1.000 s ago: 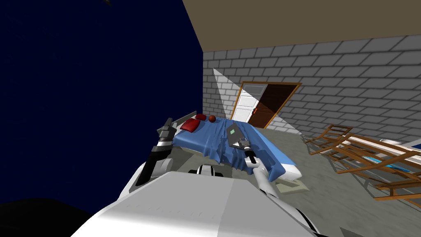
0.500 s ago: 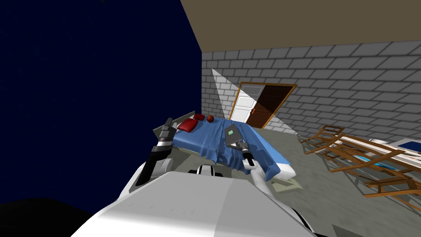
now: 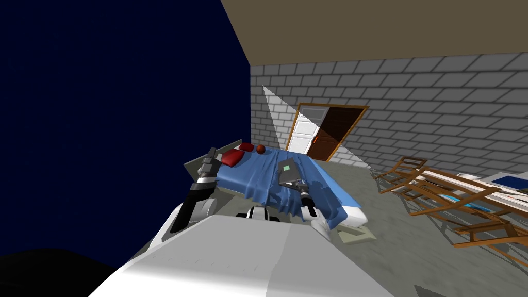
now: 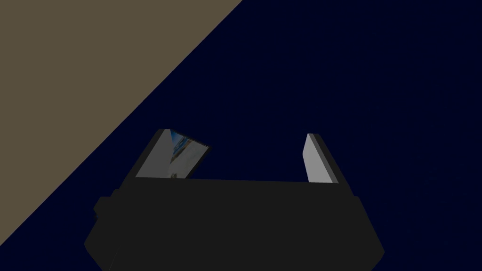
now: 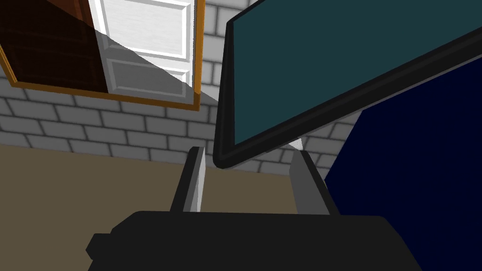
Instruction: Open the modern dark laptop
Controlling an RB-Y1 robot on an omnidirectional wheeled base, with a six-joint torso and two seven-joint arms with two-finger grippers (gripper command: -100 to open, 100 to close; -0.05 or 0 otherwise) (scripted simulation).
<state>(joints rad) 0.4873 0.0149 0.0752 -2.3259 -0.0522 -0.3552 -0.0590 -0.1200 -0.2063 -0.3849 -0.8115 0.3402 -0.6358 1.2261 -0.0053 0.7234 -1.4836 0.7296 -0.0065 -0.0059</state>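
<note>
The bed, under its blue sheet, carries the laptop. It rests on the sheet at about the middle of the bed's length, well apart from the red pillows at the bed's head.

The opening is begun but, as I judge it, not finished. The lid is already lifted off the base. In the right wrist view its teal screen with the dark frame is exposed and seen from underneath. How wide the angle is I cannot read. What is left, I think, is to swing the lid further up and back until the screen stands.

In the head view the lid's grey outer side, with a small green mark, is turned upward toward the camera, so the screen faces down toward the base. The free edge seems to point toward the side of the bed where the right arm comes in, with the hinge on the side away from it. The long axis should be the hinge line, but the laptop is too small there to say whether it runs along the bed or across it.

The right gripper is over the bed at the laptop, its fingers apart at a corner of the lid – not gripping it, as far as I can judge. The left gripper is held up beside the bed's head end, fingers spread wide and holding nothing.
</note>
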